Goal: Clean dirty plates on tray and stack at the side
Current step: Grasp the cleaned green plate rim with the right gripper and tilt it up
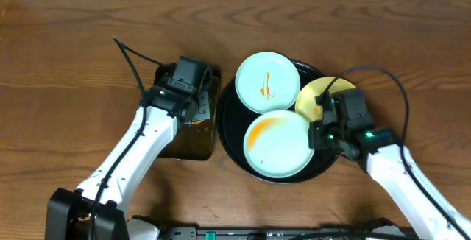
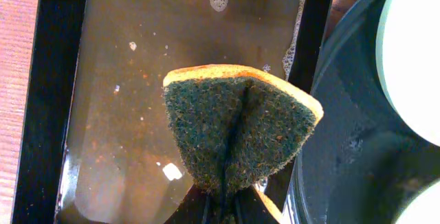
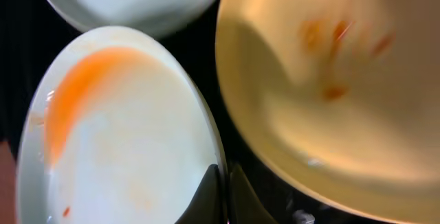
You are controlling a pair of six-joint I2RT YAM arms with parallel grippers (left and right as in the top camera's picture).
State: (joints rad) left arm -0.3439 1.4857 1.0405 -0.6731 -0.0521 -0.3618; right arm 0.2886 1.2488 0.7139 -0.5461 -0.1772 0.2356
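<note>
Overhead, two of the three plates sit on the round black tray [image 1: 227, 126], centre-right of the bench [image 1: 66, 63]. The upper mint plate [image 1: 267, 82] has a smear running top-to-bottom. The lower mint plate [image 1: 278, 143] has an orange arc along its upper left, and the yellow plate [image 1: 318, 93] is at right. Only the left wrist view shows the left pincer [image 2: 225, 210] clamped on a folded sponge [image 2: 237, 131], crease vertical, over the rectangular tray [image 2: 48, 114]. The right pincer [image 3: 223, 196] is at the lower mint plate's rim with its fingers nearly together, holding the plate up.
</note>
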